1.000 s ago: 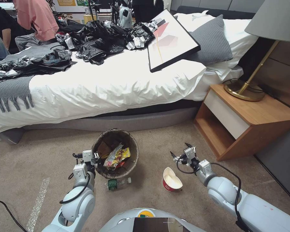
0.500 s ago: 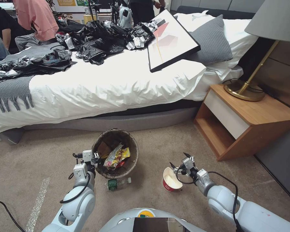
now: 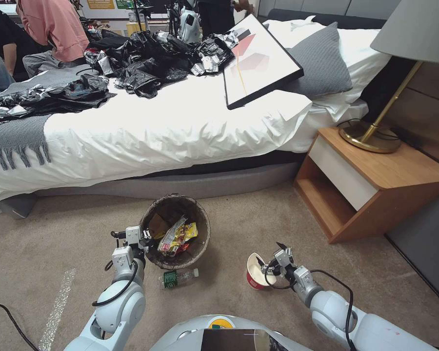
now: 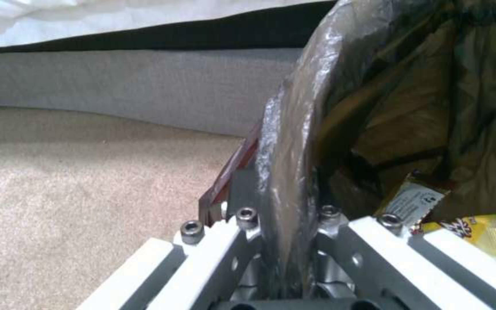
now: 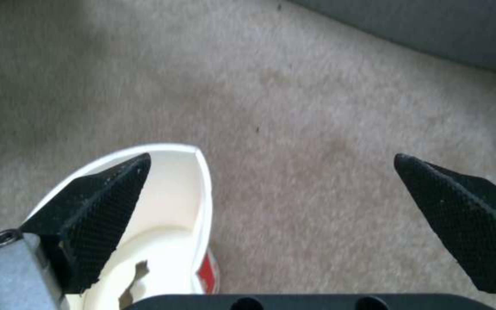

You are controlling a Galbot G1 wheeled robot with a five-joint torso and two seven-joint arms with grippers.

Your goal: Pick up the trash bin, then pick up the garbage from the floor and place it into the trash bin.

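The trash bin [image 3: 200, 243], round with a dark liner over its rim, stands on the carpet before the bed. Inside it lie a yellow snack wrapper [image 3: 178, 237] and a tan paper piece [image 3: 157, 225]. My left gripper [image 3: 144, 239] is shut on the bin's near-left rim; the left wrist view shows the liner-covered rim [image 4: 285, 172] pinched between the jaws and the wrapper [image 4: 478, 232] inside. A red-and-white noodle cup [image 3: 255, 274] stands upright on the floor. My right gripper [image 3: 272, 254] is open at it, with the cup wall [image 5: 202, 189] between its fingers [image 5: 107, 206]. A small green-labelled bottle [image 3: 178, 278] lies just in front of the bin.
The bed [image 3: 180, 131] runs across the back, with black bags and a framed picture on top. A wooden nightstand [image 3: 370, 180] with a brass lamp [image 3: 370, 136] stands at the right. A black cable [image 3: 9, 317] crosses the carpet at the near left.
My right gripper has come down and back towards me, from above the carpet beside the noodle cup to the cup's rim. The left gripper and the bin have stayed put.
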